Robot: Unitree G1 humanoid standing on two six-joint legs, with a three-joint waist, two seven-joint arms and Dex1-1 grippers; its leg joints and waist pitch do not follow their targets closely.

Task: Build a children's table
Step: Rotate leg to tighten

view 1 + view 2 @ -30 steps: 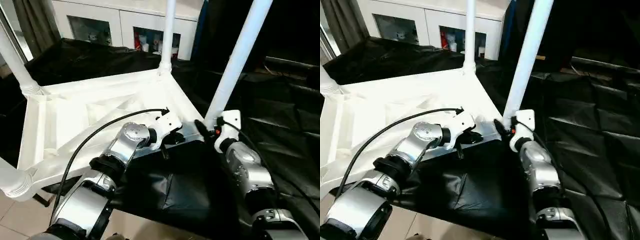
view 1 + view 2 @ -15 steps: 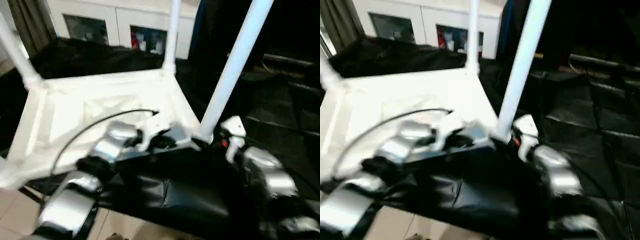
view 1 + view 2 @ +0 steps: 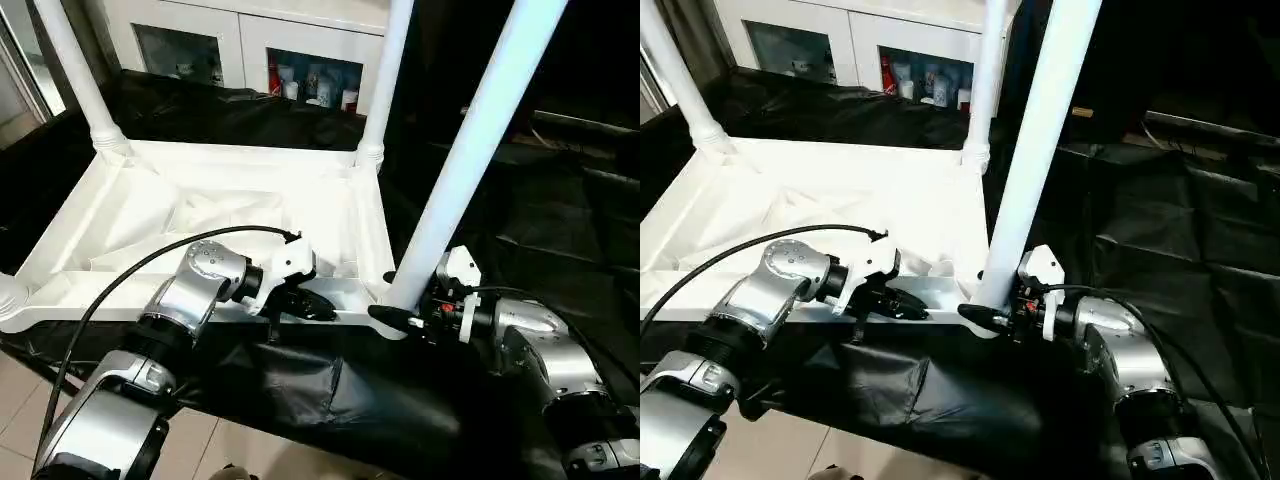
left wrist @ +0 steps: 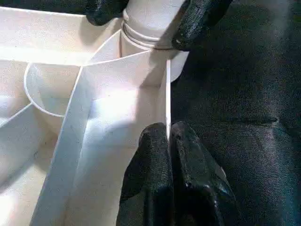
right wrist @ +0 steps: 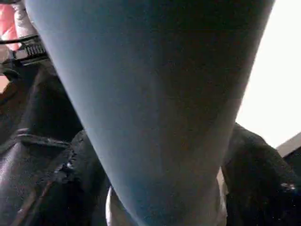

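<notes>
Nearest: two silver forearms reaching forward over black sheeting (image 3: 330,390) draped across the work surface. Left gripper (image 4: 168,141) angled inward from the left, black fingers pinched together on the thin near rim of the table top (image 3: 200,215), one finger on each face of the wall. Right gripper (image 3: 400,318) turned in from the right, wrist bent toward the left, fingers closed round the base of the near right leg (image 3: 470,150) just above its socket; in the right wrist view, a finger on each side of the leg.

Middle: white children's table lying upside down on the sheeting, ribbed underside facing up, near edge along the sheeting's fold. Near right leg upright in its corner socket, tilted slightly to the right.

Farther: far right leg (image 3: 385,70) and far left leg (image 3: 75,70) standing in their corner sockets; near left socket (image 3: 10,298) at the left edge.

Farthest: white glass-door cabinet (image 3: 250,55) behind the table.
</notes>
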